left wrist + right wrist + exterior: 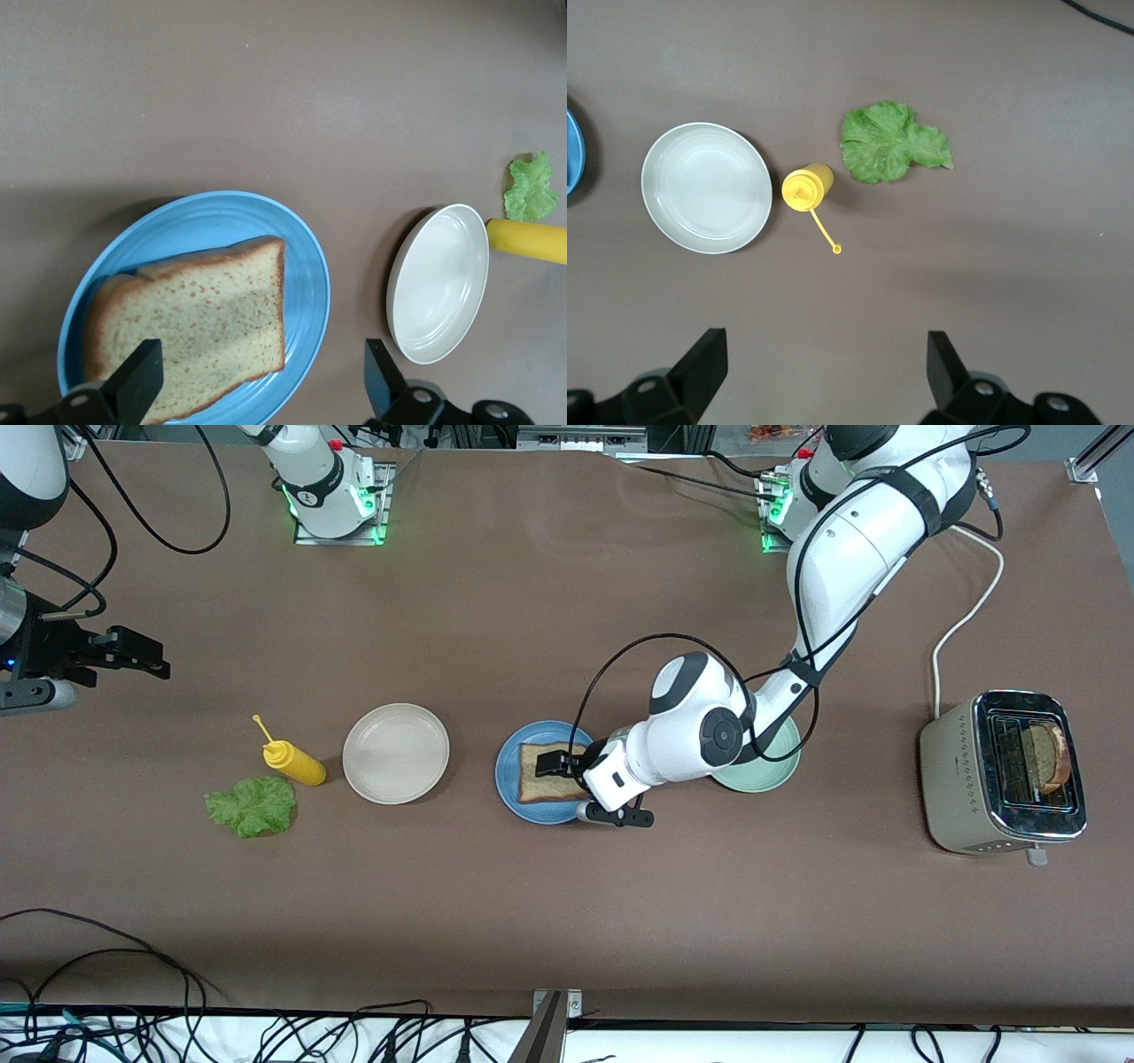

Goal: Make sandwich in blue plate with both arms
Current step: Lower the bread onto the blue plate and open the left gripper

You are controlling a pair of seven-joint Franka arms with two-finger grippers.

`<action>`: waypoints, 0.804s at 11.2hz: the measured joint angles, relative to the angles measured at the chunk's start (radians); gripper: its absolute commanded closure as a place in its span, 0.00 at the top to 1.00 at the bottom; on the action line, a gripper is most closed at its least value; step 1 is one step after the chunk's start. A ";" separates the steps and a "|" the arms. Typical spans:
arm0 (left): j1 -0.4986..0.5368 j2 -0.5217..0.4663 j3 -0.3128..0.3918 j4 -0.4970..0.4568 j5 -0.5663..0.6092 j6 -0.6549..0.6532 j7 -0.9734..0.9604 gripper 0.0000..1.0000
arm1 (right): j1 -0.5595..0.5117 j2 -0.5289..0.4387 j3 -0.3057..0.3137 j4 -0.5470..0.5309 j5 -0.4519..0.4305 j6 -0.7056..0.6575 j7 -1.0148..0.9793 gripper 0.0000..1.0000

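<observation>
Front view showed the counter (567, 921) with the blue plate (508, 771) near its middle; one slice of bread (542, 778) lay flat on that plate. The left pincer (592, 788) hung low over the plate, above the slice, with its fingers spread wide and holding nothing. The right pincer (142, 654) waited up high over the right arm's end of the counter; its fingers were wide apart too, and empty. The lettuce leaf (252, 806) lay on the counter at about nine o'clock of the blue plate, well apart from it; a yellow bottle (294, 763) and a beige plate (396, 754) lay between them. A second slice (1048, 756) stood in the toaster (952, 779), at about three o'clock of the plate. I think the bottom slice step was done; the leaf came next. The right pincer would need to go down over the leaf, pinch it softly, and carry it onto the bread.
</observation>
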 measured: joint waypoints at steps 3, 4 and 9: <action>0.009 -0.058 0.004 0.014 0.012 -0.096 -0.004 1.00 | 0.005 0.004 0.000 0.000 0.000 0.008 0.000 1.00; 0.015 -0.091 0.010 0.015 0.047 -0.146 -0.008 1.00 | 0.006 0.006 0.000 0.000 0.000 0.013 0.000 1.00; 0.042 -0.331 0.062 0.023 0.092 -0.460 -0.049 1.00 | 0.006 0.017 0.000 0.000 0.000 0.032 0.000 1.00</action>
